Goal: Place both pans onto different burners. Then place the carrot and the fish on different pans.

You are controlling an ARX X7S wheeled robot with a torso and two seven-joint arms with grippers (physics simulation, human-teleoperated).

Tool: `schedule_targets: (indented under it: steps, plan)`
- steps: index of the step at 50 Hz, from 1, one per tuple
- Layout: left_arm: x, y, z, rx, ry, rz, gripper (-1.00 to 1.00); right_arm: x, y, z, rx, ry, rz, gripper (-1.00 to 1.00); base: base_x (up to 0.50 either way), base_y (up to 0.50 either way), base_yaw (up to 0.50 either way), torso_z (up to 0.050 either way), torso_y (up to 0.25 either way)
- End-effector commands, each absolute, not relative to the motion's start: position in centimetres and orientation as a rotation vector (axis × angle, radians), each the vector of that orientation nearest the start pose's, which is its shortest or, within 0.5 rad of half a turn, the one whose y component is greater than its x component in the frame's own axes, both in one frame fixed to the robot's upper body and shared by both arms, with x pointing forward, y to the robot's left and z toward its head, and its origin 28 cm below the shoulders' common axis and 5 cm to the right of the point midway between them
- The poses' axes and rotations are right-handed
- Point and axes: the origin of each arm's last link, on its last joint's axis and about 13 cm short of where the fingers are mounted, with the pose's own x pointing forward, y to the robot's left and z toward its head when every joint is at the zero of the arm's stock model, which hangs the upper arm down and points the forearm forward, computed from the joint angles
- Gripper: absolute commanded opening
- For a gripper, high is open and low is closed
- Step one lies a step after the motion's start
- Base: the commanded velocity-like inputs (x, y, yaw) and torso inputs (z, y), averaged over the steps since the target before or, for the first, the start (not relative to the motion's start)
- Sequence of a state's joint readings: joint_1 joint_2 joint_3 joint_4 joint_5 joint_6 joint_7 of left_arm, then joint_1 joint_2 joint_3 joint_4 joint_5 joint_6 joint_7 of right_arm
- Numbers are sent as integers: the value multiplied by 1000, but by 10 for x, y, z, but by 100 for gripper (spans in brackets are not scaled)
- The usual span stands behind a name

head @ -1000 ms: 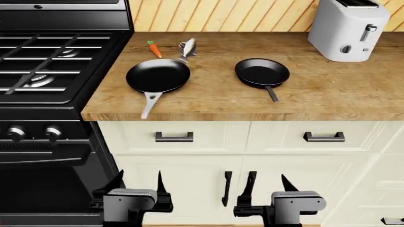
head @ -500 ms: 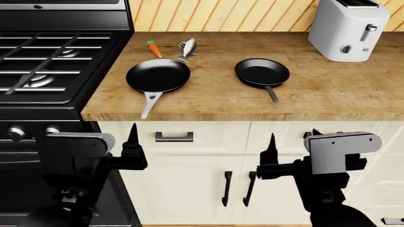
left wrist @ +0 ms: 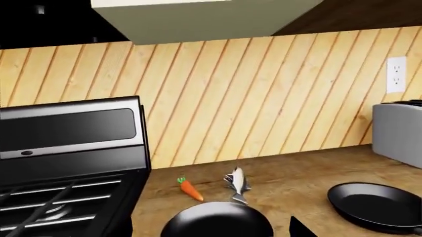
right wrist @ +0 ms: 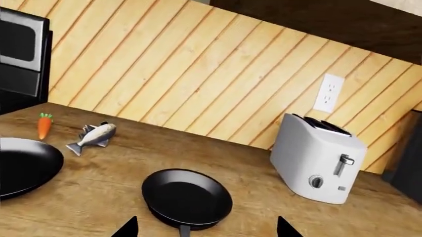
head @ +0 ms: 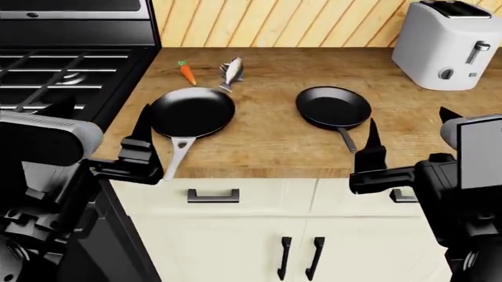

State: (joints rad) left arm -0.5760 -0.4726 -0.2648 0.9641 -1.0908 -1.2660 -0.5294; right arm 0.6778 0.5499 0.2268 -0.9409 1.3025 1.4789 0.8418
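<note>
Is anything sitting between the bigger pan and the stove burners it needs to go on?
Nothing visible. The larger pan lies on the counter beside the stove, and the burners hold nothing. Carrot and fish lie behind the pan.

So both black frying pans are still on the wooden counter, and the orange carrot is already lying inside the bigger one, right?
Not quite. Both pans, the larger black frying pan and the smaller black frying pan, are on the wooden counter, but the small orange carrot lies on the counter beyond the larger pan, not inside it. The head view shows this.
</note>
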Motion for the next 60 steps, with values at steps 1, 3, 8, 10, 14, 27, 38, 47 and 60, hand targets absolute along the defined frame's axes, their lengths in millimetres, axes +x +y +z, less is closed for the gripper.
schedule_targets:
  steps: [1, 3, 8, 10, 14, 27, 38, 47, 60]
  plan:
    - [179, 243, 249, 114, -253, -117, 100, 170, -138, 249, -278, -141, -23, 100, 500, 0, 0, 0, 0]
    - [178, 244, 250, 111, -255, -115, 100, 170, -138, 251, -274, -143, -20, 100, 500, 0, 0, 0, 0]
    - [178, 244, 252, 115, -263, -113, 100, 168, -137, 253, -272, -148, -15, 100, 500, 0, 0, 0, 0]
    - [178, 244, 252, 115, -263, -113, 100, 168, -137, 253, -274, -150, -13, 100, 500, 0, 0, 0, 0]
    - [178, 245, 252, 115, -264, -112, 100, 168, -137, 254, -274, -151, -14, 100, 500, 0, 0, 0, 0]
    - [176, 244, 253, 110, -266, -114, 100, 168, -137, 254, -273, -149, -13, 100, 500, 0, 0, 0, 1]
    - [174, 245, 251, 103, -266, -114, 100, 168, -136, 256, -296, -101, -25, 100, 246, 0, 0, 0, 1]
    - [174, 247, 247, 93, -256, -113, 100, 179, -126, 262, -288, 109, -1, 100, 0, 0, 0, 0, 0]
    - [177, 247, 243, 61, -247, -126, 100, 172, -121, 266, -293, 360, -40, 100, 0, 0, 0, 0, 0]
